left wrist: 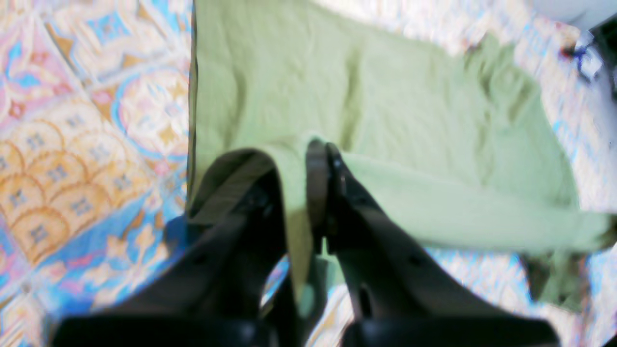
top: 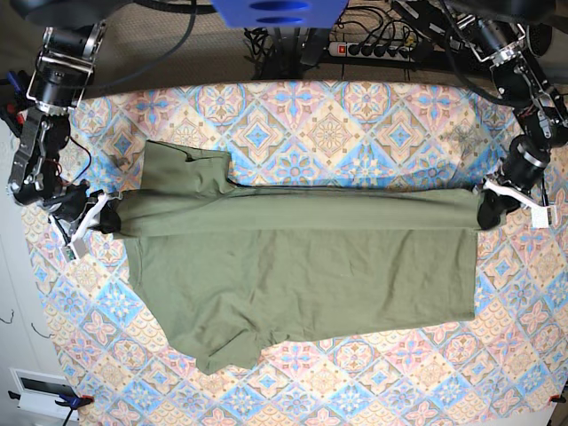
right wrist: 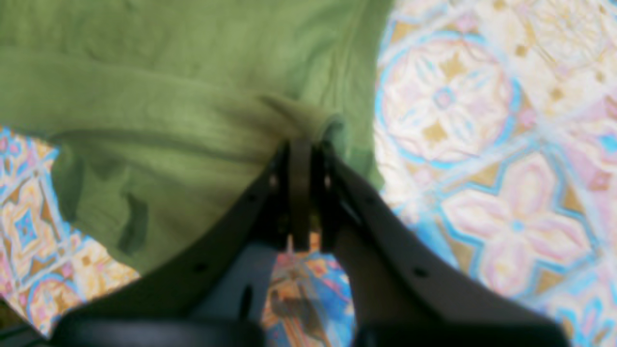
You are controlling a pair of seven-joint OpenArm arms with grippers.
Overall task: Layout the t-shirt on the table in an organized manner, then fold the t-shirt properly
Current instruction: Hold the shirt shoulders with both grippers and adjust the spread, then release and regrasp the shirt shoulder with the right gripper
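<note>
Item under handling: one plain olive-green short-sleeved cotton t-shirt (top: 302, 266), lying lengthwise across the bench (top: 355, 115), a large surface covered in a pink, blue and cream floral tile-print cloth. The lower half of the garment rests flat. The upper long edge is lifted and drawn over toward the middle, forming a taut band between the two arms.

Left gripper (left wrist: 301, 159): jaws clenched on the cloth, a fold of fabric draped over one finger. Right gripper (right wrist: 301, 144): jaws clenched on a bunched corner of the same shirt. In the base view they hold opposite ends of the raised edge, the left gripper (top: 491, 209) at that view's right, the right gripper (top: 99, 216) at its left.

Assessment: a lengthwise fold appears to be in progress.

Recommendations for this step:
- Carry both ends across at the same pace and height, so that the band stays straight and does not skew.
- Hold light tension only. Too much is likely to drag the flat half across the bench.
- Lay the edge down parallel to the lower hem before releasing.
- The sleeve (top: 186, 164) near the right gripper sits rumpled and may need tucking within the outline.
</note>
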